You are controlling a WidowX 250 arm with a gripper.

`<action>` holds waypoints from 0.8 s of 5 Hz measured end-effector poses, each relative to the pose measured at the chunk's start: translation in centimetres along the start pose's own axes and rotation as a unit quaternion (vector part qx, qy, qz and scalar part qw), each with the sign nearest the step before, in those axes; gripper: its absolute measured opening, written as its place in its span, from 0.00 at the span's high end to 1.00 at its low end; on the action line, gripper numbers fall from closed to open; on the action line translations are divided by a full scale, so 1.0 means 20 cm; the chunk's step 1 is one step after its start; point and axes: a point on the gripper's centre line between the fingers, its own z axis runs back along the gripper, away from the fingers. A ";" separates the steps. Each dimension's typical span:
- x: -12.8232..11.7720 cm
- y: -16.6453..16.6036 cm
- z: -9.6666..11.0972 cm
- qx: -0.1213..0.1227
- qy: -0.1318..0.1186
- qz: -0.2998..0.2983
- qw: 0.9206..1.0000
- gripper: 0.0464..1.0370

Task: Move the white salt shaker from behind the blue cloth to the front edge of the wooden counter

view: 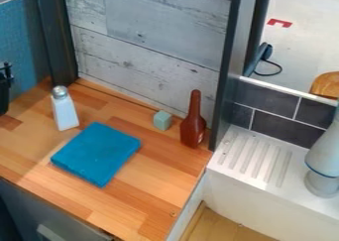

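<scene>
At the left edge a black part stands partly cut off, apart from the objects. To its right, a white shaker with a grey metallic cap [64,111] is upright on the wooden counter [149,185]. A folded blue cloth or flat blue pad [96,153] lies in front of the shaker. Near the back panel is a small pale green block [162,120]. Just right of the block a brown bottle-shaped object [193,123] stands with its narrow neck up.
Grey wood-look panels [149,41] rise behind the counter, with a dark post [230,66] at their right end. Beyond the counter's right edge is a white ridged drainboard [255,158]. A pale grey rounded object [323,163] stands on it at the right edge.
</scene>
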 end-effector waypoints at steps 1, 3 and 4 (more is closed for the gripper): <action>-0.01 0.00 -0.03 0.005 0.012 -0.001 1.000 0.04; 0.02 -0.08 0.06 -0.037 0.009 -0.020 0.999 0.04; 0.07 -0.13 0.13 -0.067 -0.008 -0.077 0.995 0.04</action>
